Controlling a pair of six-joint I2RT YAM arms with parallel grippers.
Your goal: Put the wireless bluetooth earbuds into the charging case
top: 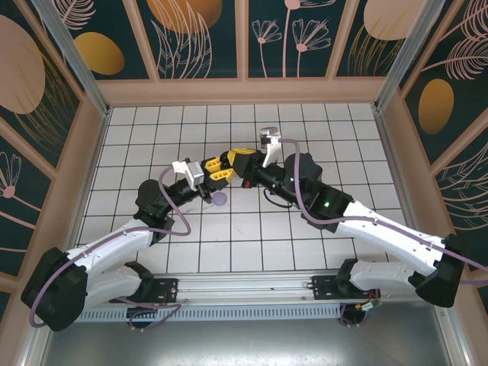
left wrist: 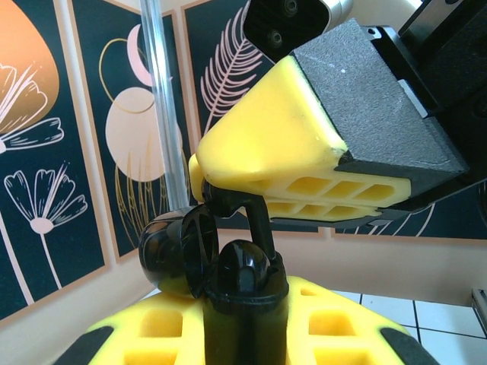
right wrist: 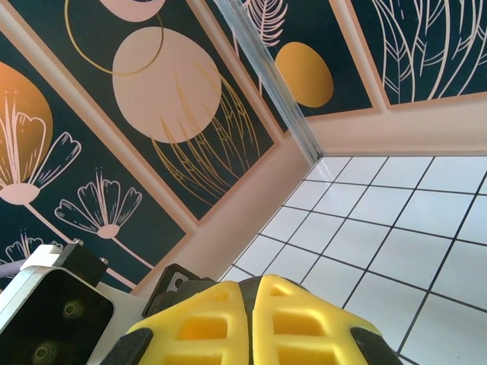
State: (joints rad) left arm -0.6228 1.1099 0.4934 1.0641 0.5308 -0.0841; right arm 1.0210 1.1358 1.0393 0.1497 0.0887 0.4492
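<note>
the left gripper [left wrist: 243, 323] pinches a glossy black charging case, held up off the table. its thin top touches the right gripper [right wrist: 255, 312], whose fingers are pressed together. it looks feather-light, hard and slippery, so i'd grip the fat body gently, not the lid.
</note>
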